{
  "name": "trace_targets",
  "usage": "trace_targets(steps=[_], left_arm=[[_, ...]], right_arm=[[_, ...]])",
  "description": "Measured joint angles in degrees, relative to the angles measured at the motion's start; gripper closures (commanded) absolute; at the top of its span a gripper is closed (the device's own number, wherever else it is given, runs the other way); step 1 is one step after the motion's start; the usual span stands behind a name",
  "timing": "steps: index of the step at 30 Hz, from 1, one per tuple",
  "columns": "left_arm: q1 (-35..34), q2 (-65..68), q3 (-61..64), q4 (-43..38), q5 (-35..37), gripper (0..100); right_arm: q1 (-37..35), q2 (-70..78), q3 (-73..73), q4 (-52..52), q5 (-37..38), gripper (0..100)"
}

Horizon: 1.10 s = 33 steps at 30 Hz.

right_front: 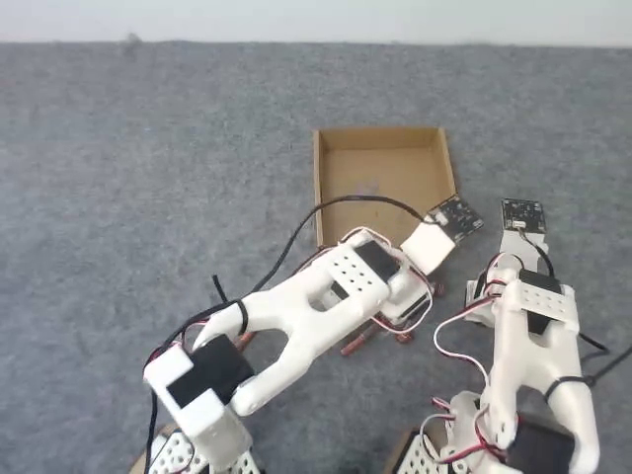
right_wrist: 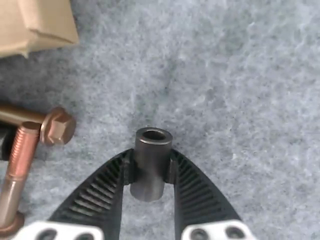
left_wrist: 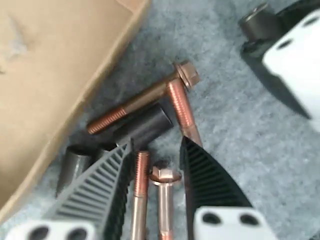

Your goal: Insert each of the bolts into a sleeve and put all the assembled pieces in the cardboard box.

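The bolts [left_wrist: 145, 97] and loose sleeves [left_wrist: 145, 127] lie heaped on the grey carpet [right_wrist: 240, 75] just beside the box [left_wrist: 50, 75], though from above we see only a few copper ends, the left arm [right_front: 316, 301] lying across the rest. The left gripper [left_wrist: 156, 145] hangs over the heap, fingers apart astride two bolts cut off at the frame's edge. We find the right gripper [right_wrist: 150, 160] near the box's corner, clamped on one sleeve [right_wrist: 152, 142]; whether it touches the carpet we cannot tell.
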Motion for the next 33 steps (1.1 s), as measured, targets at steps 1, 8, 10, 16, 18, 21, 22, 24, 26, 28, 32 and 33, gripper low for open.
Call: trace_targets(steps=[1, 8, 10, 16, 18, 21, 22, 24, 26, 28, 32, 33], left_arm=[[0.0, 0.0, 0.26, -0.53, 0.0, 85], [2.2, 0.62, 0.97, -2.29, 0.0, 85], [2.99, 2.55, 0.97, -3.08, 0.18, 85], [2.2, 10.02, -6.51, 1.85, 3.25, 86], [2.02, 11.87, -8.97, 4.22, 3.43, 86], [2.02, 13.45, -11.52, 6.42, 3.52, 86], [2.02, 13.63, -11.87, 6.68, 3.52, 86], [2.02, 13.63, -12.13, 7.03, 3.52, 86], [2.02, 13.63, -12.22, 7.12, 3.43, 90], [2.02, 13.63, -12.22, 7.12, 3.52, 99], [2.2, 13.63, -12.31, 7.38, 3.43, 99], [2.2, 13.63, -12.48, 8.44, 2.64, 99]], right_arm=[[0.0, 0.0, 0.0, 0.0, 0.0, 99.1], [0.0, 0.0, 0.0, 0.0, 0.0, 99.1], [0.0, 0.0, 0.0, 0.0, 0.0, 99.1], [0.0, 0.0, 0.0, 0.0, 0.0, 99.1], [0.0, 0.0, 0.0, 0.0, 0.0, 99.1], [0.0, 0.0, 0.0, 0.0, 0.0, 99.1], [0.0, 0.0, 0.0, 0.0, 0.0, 99.1], [0.0, 0.0, 0.0, 0.0, 0.0, 99.1], [0.0, 0.0, 0.0, 0.0, 0.0, 99.1], [0.0, 0.0, 0.0, 0.0, 0.0, 99.1], [0.0, 0.0, 0.0, 0.0, 0.0, 99.1], [0.0, 0.0, 0.0, 0.0, 0.0, 99.1]])
